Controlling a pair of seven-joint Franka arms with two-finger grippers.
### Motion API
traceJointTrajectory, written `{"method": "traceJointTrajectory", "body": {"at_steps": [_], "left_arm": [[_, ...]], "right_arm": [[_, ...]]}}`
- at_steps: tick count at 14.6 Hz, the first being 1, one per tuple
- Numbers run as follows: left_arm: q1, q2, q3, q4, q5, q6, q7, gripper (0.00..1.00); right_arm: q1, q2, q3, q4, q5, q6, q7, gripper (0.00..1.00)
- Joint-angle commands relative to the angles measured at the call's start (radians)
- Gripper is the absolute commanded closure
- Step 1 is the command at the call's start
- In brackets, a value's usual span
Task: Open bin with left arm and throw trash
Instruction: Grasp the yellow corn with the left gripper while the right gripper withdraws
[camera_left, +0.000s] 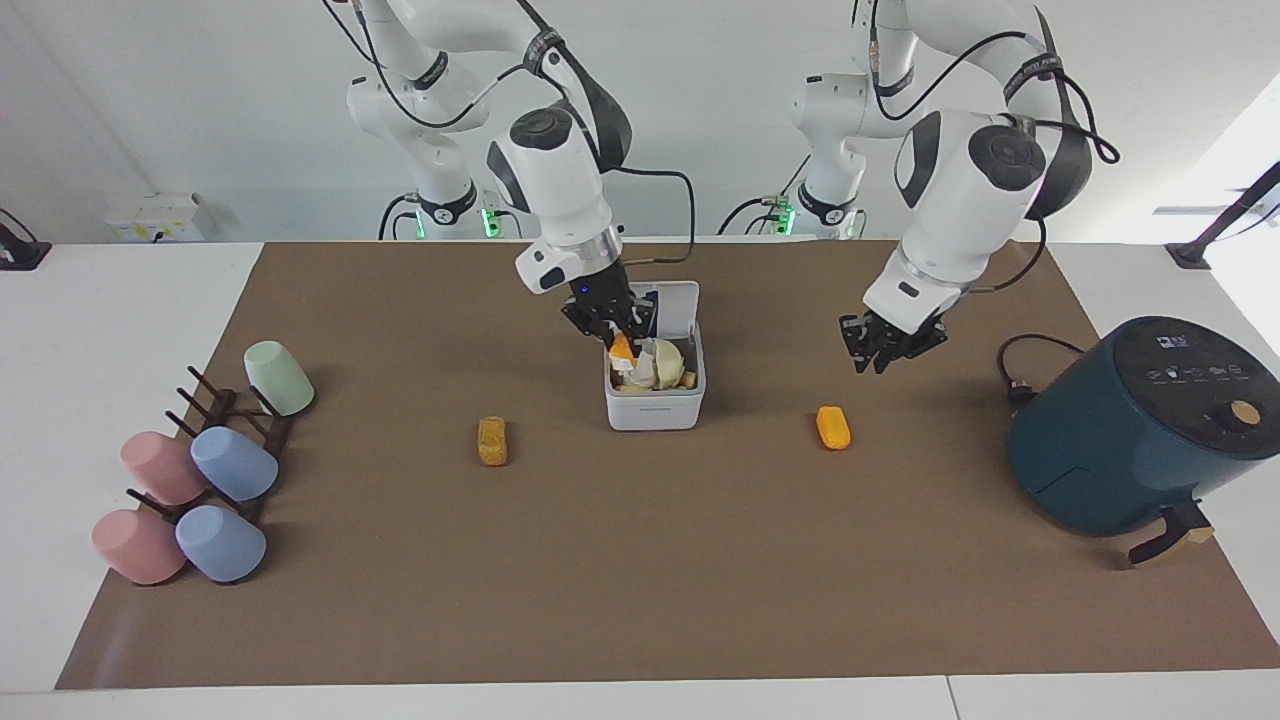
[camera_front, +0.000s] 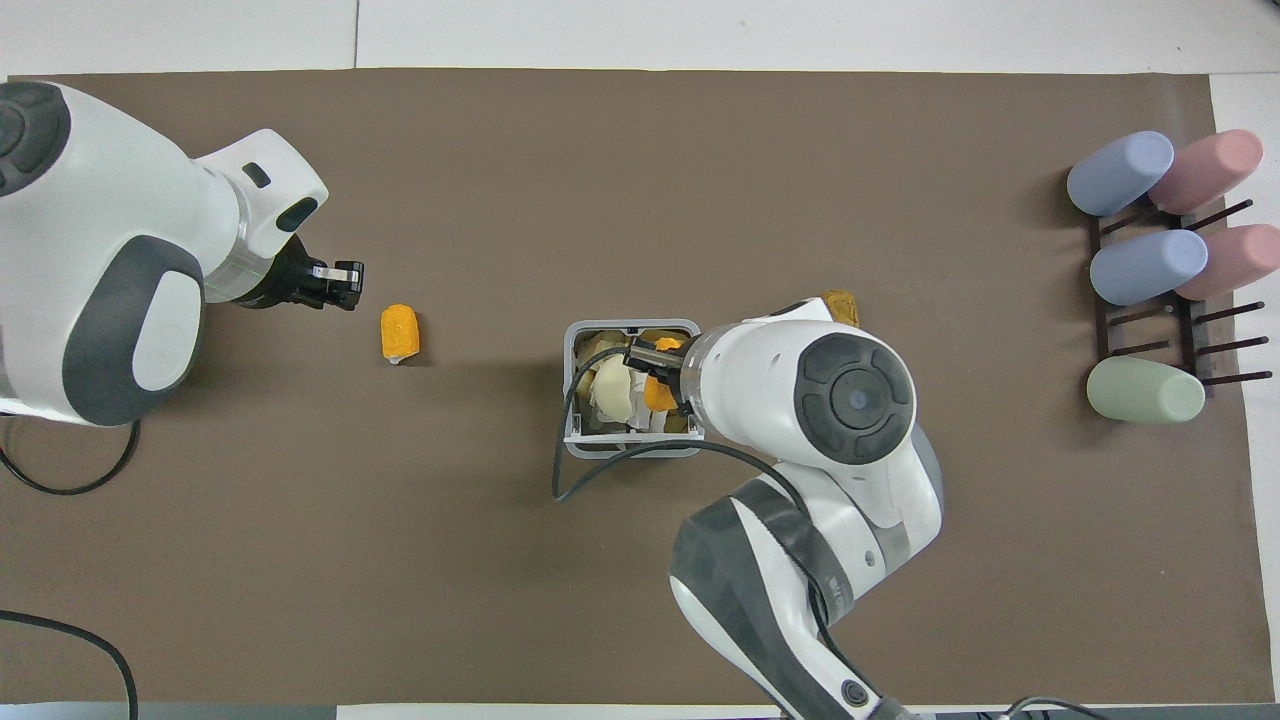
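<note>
The right gripper (camera_left: 612, 338) hangs over the open bin (camera_left: 655, 406), clamped on an orange piece of trash (camera_left: 622, 347). Whether a dropped piece would stay in the bin or roll off onto the worktop can't be told. The left gripper (camera_left: 888, 345), apparently empty, hovers toward the left arm's end; its fingers are slightly open. Two pieces lie farther out, flanking the bin.

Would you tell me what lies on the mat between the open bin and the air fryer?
One orange trash piece lies on the mat between the bin and the air fryer, the left gripper hanging above that stretch; both views show it.
</note>
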Motion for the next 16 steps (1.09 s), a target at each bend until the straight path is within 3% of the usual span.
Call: {"method": "traceJointTrajectory", "body": {"at_steps": [1,2,3,4,6,8,12,13,14,15,16], "left_arm": [[0.015,-0.01,-0.007,-0.163,-0.017,0.203,0.024,0.13],[0.017,0.012,-0.007,-0.187,-0.015,0.26,0.024,0.13],[0.017,0.023,-0.006,-0.203,-0.015,0.306,0.022,0.12],[0.015,0.05,-0.006,-0.209,-0.014,0.335,0.022,0.12],[0.012,0.093,-0.006,-0.209,-0.012,0.382,0.022,0.12],[0.004,0.133,-0.006,-0.209,0.026,0.414,0.021,0.12],[0.001,0.167,-0.007,-0.209,0.048,0.435,0.022,0.13],[0.0,0.17,-0.007,-0.209,0.048,0.435,0.021,0.19],[0.0,0.173,-0.007,-0.209,0.048,0.435,0.019,0.39],[0.0,0.175,-0.007,-0.208,0.048,0.432,0.014,0.77],[-0.002,0.175,-0.007,-0.202,0.048,0.423,0.011,1.0]], "right_arm": [[-0.005,0.01,0.004,0.006,0.014,-0.013,0.009,1.0],[-0.007,0.008,0.004,0.005,0.012,-0.03,0.009,0.97],[-0.007,0.008,0.004,0.006,0.012,-0.037,0.006,0.46],[-0.005,0.008,0.003,0.011,0.011,-0.037,0.008,0.1],[-0.005,0.012,0.003,0.02,-0.002,-0.043,0.008,0.0],[-0.004,0.016,0.003,0.037,-0.008,-0.047,0.006,0.0],[-0.037,0.054,0.0,0.146,-0.121,-0.176,-0.046,0.0],[-0.069,0.059,0.0,0.141,-0.14,-0.17,-0.093,0.0],[-0.106,0.056,0.0,0.121,-0.143,-0.155,-0.185,0.0],[-0.156,0.047,0.001,0.073,-0.143,-0.115,-0.313,0.0],[-0.201,0.033,0.001,0.033,-0.143,-0.086,-0.403,0.0]]}}
